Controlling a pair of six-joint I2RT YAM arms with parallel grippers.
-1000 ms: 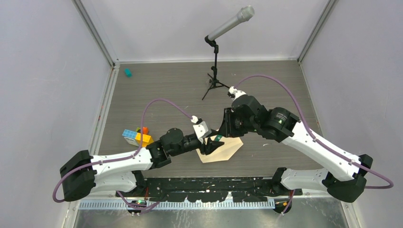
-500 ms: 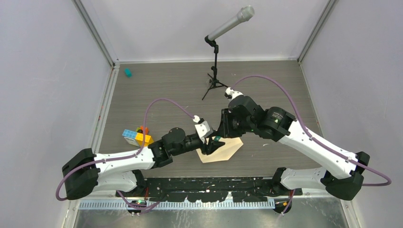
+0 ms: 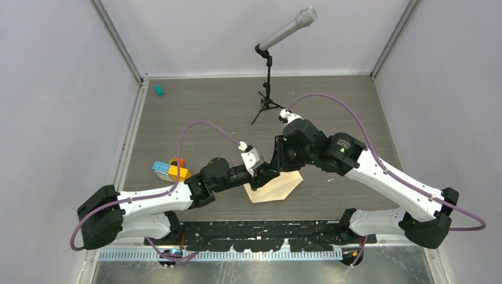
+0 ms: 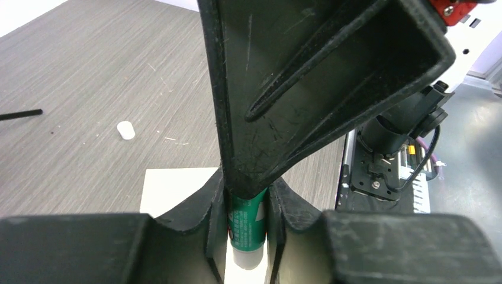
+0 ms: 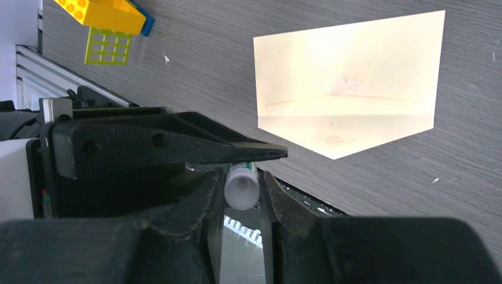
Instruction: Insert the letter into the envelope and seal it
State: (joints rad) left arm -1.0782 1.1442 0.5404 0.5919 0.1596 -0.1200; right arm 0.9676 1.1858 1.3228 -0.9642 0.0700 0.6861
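The left gripper (image 4: 247,204) is clenched on the green body of a glue stick (image 4: 247,228), low in the middle of the left wrist view. The right gripper (image 5: 241,184) closes from the other side on the white end of this stick, low in the middle of its own view. So the two arms meet over one small tube, in the centre of the top view.

The envelope (image 5: 349,71) lies flat on the table in the upper right of the right wrist view, near the grippers but not touched by them. Its flap (image 5: 346,133) is open and points to the lower edge of the frame.

I judge that the sealing is not yet done, and that the glue is only being prepared. No separate letter shows in any view. It may already be inside the envelope, but this cannot be confirmed.

It is hard to tell which end of the stick is the cap, because the fingers cover its middle. In the top view the arms hide the upper left part of the envelope.
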